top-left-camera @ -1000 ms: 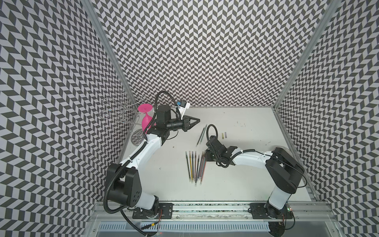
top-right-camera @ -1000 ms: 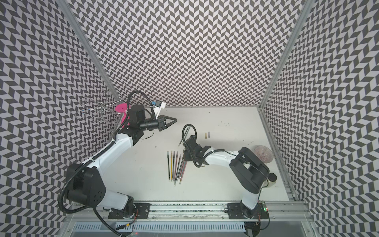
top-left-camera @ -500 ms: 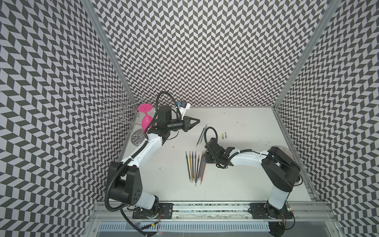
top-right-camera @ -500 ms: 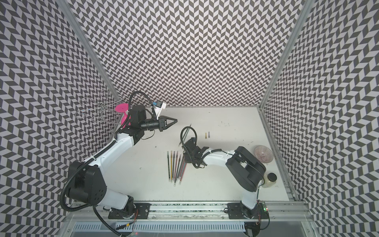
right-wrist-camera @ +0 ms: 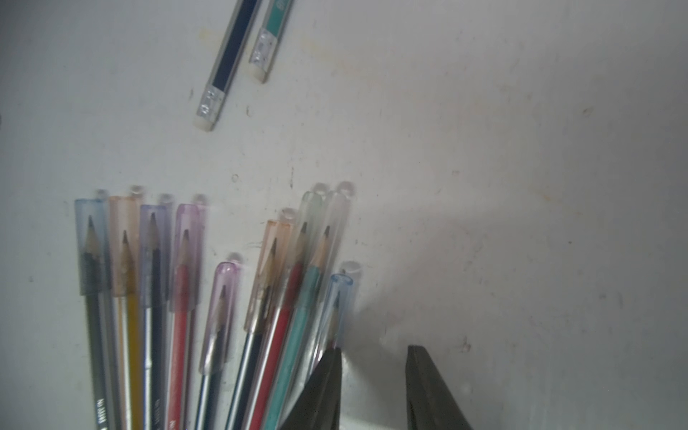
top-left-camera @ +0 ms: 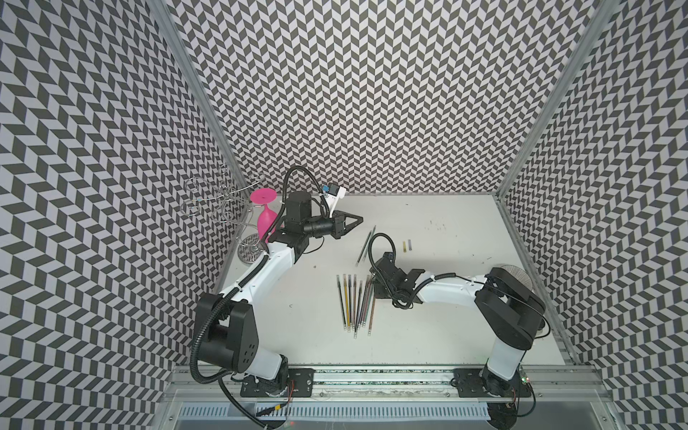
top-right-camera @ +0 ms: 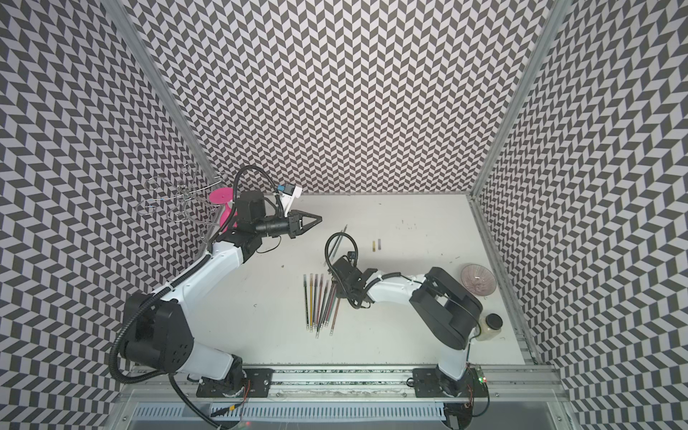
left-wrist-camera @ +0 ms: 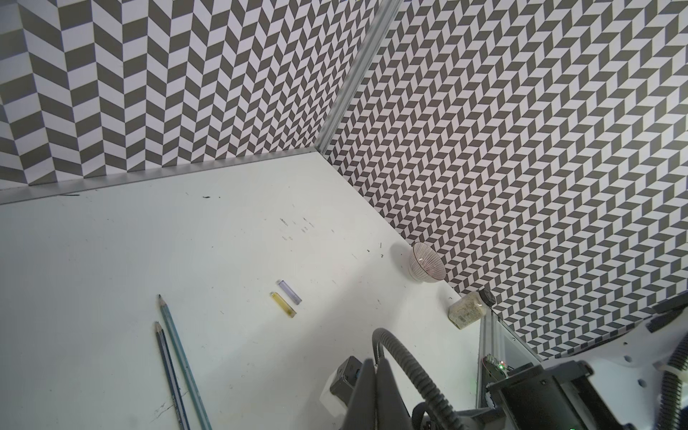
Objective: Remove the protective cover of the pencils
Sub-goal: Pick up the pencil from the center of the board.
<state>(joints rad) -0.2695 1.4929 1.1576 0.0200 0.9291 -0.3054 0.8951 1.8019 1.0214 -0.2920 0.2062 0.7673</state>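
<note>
Nine or so pencils (top-left-camera: 355, 302) lie fanned in the middle of the worktop (top-left-camera: 439, 335), tinted clear caps (right-wrist-camera: 91, 238) on their tips. Just beside them, the right fingers (right-wrist-camera: 324, 387) stand partly open, holding nothing. Two bare pencils (top-left-camera: 366, 244) and two loose caps (top-left-camera: 406, 245) lie farther back. Raised over the back middle of the table, the left fingers (top-left-camera: 352, 220) are pinched together, empty.

Left of the pencils (top-left-camera: 355, 301) the table (top-left-camera: 298, 335) lies bare, as does the strip between them and the front rail (top-left-camera: 372, 372): you can pass there. At their capped tips the right gripper (right-wrist-camera: 374, 350) sits low, jaws parted, and the right arm (top-left-camera: 446, 294) bars that side. Behind the pencils, two loose pencils (top-left-camera: 366, 245) and two small caps (top-left-camera: 406, 245) lie in the way. Further back and left, the left gripper (top-left-camera: 355, 219) hangs pinched closed. A pink glass (top-left-camera: 266, 219) and a wire rack (top-left-camera: 223, 201) fill the back-left corner.
</note>
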